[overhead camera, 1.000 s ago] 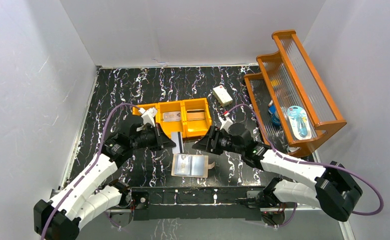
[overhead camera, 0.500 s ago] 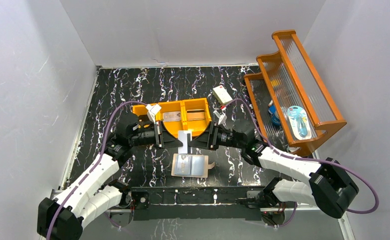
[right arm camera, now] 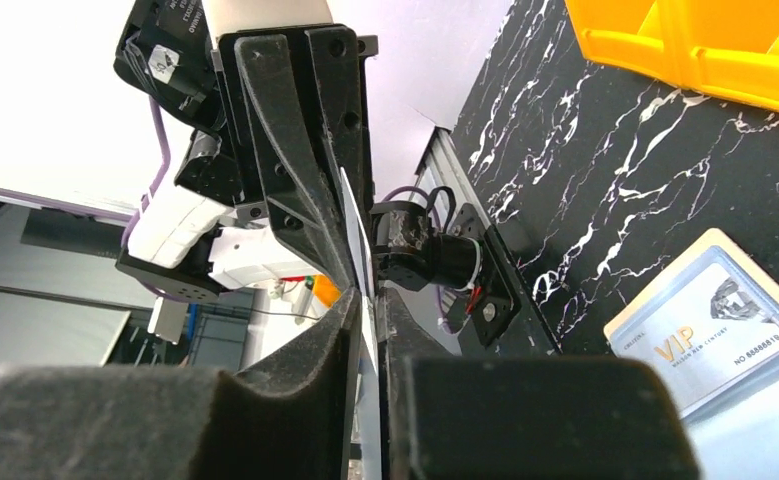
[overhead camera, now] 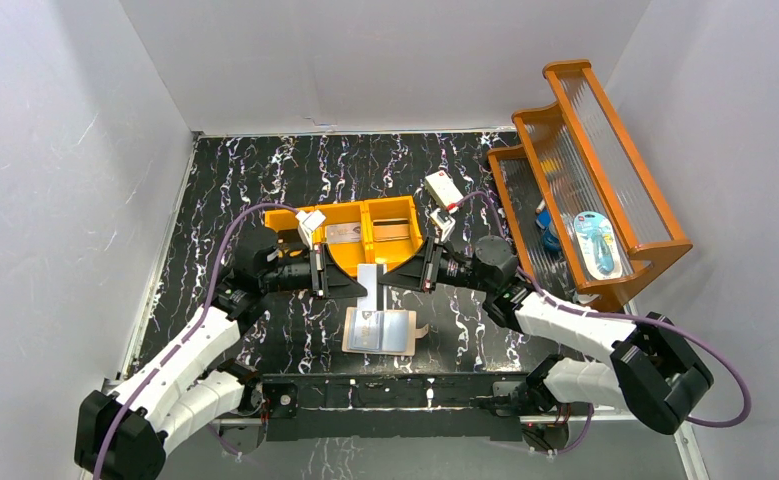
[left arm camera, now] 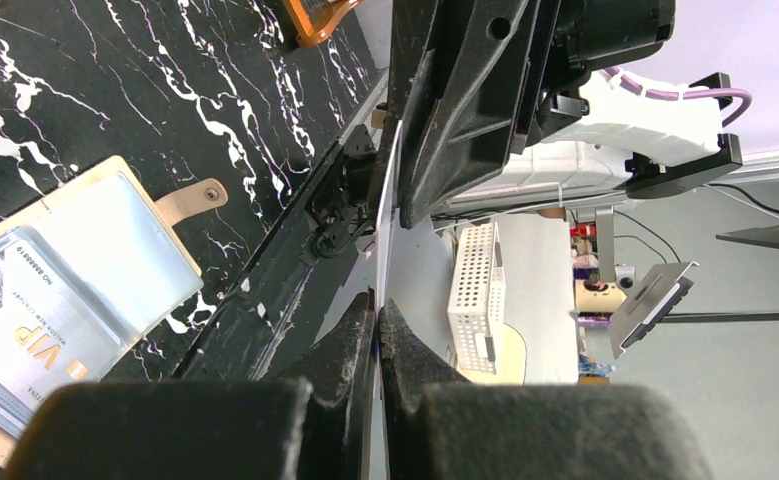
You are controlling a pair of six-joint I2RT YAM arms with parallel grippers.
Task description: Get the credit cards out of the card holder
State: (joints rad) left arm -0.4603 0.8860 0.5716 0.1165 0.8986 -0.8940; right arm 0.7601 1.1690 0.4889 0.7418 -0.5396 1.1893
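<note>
A white credit card [overhead camera: 368, 283] is held flat in the air above the card holder [overhead camera: 405, 332], which lies open on the black marbled table. My left gripper [overhead camera: 358, 285] is shut on the card's left end; in the left wrist view the card [left arm camera: 387, 220] runs edge-on out of the pinched fingertips [left arm camera: 376, 310]. My right gripper [overhead camera: 381, 282] meets it from the right, its pads closing on both faces of the card [right arm camera: 353, 215] at the fingertips [right arm camera: 370, 300]. A silver VIP card [right arm camera: 705, 335] still sits in a pocket of the card holder [left arm camera: 135, 250].
An orange three-compartment bin [overhead camera: 365, 212] stands just behind the grippers, with a silver-grey card [overhead camera: 343, 232] in one compartment. A white box [overhead camera: 444, 188] lies further back. A tall orange rack [overhead camera: 585, 190] fills the right side.
My left gripper turned the card flat and carried it right, over the holder. My right gripper swung in from the right and its jaws narrowed round the card's other end.
</note>
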